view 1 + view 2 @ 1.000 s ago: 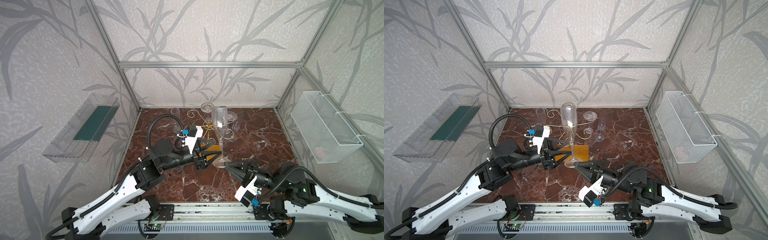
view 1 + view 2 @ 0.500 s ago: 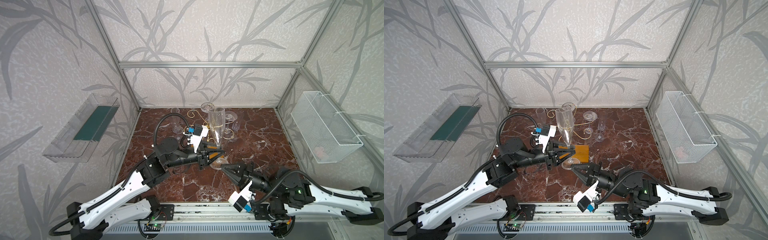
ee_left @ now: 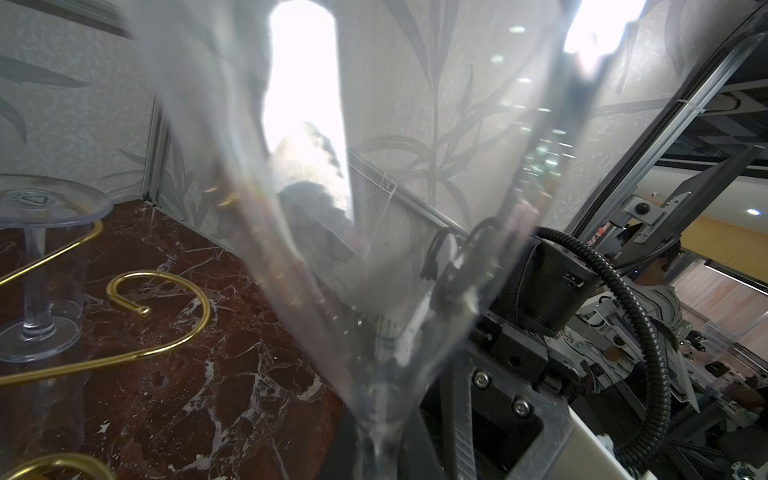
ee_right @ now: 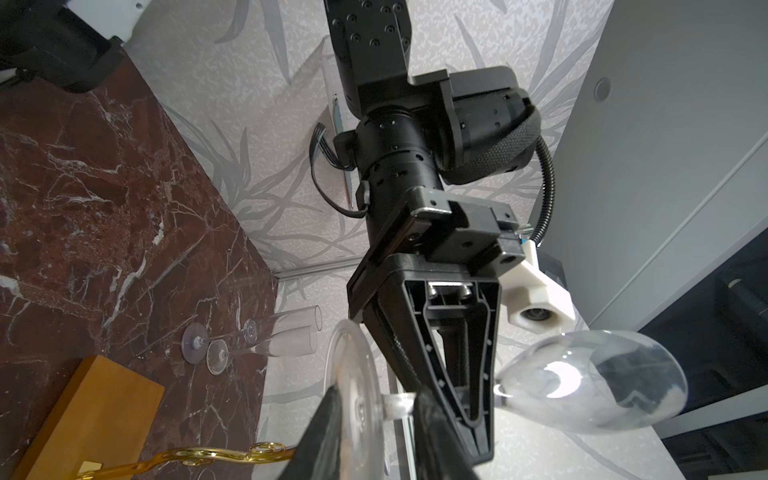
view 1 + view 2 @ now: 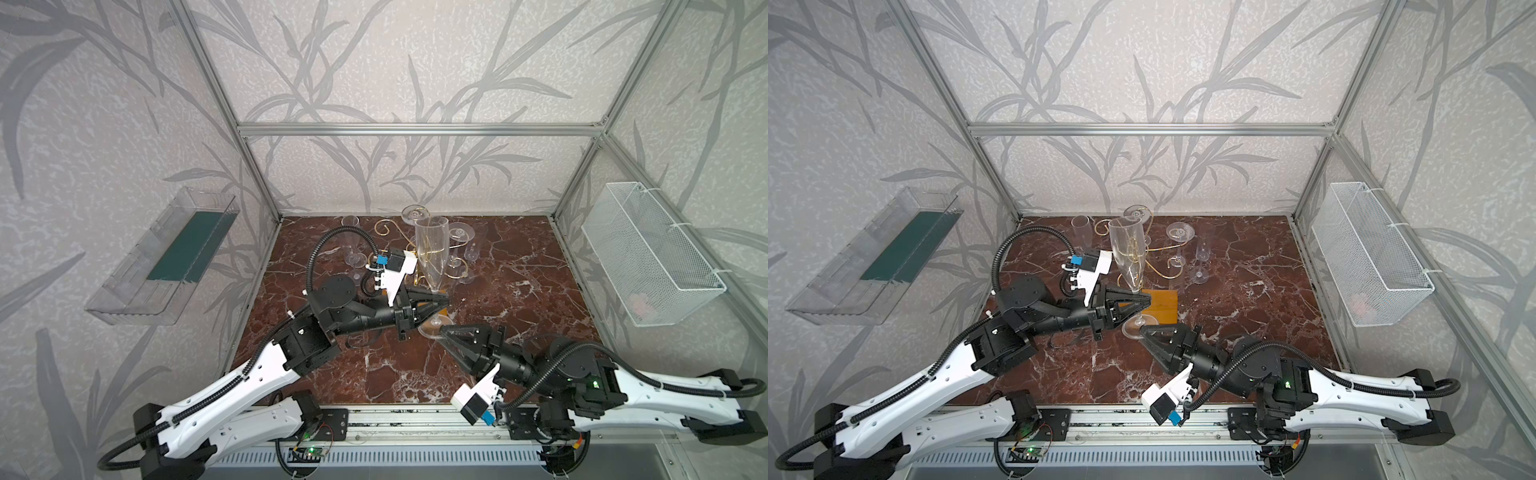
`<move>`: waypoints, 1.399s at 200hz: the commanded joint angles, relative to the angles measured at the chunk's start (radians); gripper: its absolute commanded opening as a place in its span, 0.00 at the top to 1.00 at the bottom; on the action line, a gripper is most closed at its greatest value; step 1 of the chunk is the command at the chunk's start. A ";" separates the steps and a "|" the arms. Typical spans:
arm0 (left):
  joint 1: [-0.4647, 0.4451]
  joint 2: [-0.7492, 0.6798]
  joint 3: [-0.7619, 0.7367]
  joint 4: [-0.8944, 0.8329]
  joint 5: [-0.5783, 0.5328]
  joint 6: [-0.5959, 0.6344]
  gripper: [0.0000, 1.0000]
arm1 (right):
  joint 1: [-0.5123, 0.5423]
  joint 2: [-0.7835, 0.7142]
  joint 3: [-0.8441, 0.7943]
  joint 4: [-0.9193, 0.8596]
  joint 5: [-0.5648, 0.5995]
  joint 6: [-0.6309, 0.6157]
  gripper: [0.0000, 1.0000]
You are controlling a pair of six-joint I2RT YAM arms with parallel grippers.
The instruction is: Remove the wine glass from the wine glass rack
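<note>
The left arm [image 5: 249,374] reaches in from the table's [image 5: 519,291] front left corner, wrist level, and the left gripper [image 5: 444,300] is clamped on the wine glass [image 5: 432,249] stem. The right arm [image 5: 648,386] lies low along the front edge. The right gripper [image 5: 443,331] is just below the left one, jaws parted.

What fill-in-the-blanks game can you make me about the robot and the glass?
1. The left gripper is shut on the glass's thin ___.
2. The rack has curly wires coloured ___.
3. The right gripper is ___, with part of the glass between its fingers.

Missing words: stem; gold; open.
</note>
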 commanded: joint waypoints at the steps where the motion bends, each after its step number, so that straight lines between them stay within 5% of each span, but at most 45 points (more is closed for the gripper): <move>1: -0.003 -0.056 0.012 -0.015 -0.067 0.057 1.00 | 0.012 -0.028 0.044 -0.028 -0.040 0.078 0.52; 34: -0.004 -0.118 0.031 -0.137 -0.177 0.172 1.00 | 0.012 -0.064 0.061 0.041 -0.138 0.199 0.42; 62: -0.004 -0.171 0.032 -0.225 -0.285 0.298 1.00 | 0.012 -0.028 0.100 0.176 -0.088 0.326 0.40; 101: -0.004 -0.180 0.070 -0.309 -0.367 0.474 1.00 | 0.000 0.099 0.308 0.154 0.120 0.822 0.33; 149: -0.004 -0.171 0.080 -0.319 -0.415 0.579 1.00 | -0.062 0.233 0.474 0.069 0.013 1.106 0.27; 189: -0.007 -0.180 0.066 -0.298 -0.448 0.628 1.00 | -0.225 0.314 0.581 -0.047 -0.160 1.399 0.22; 280: -0.011 -0.168 0.068 -0.344 -0.470 0.689 1.00 | -0.294 0.474 0.702 -0.064 -0.308 1.499 0.18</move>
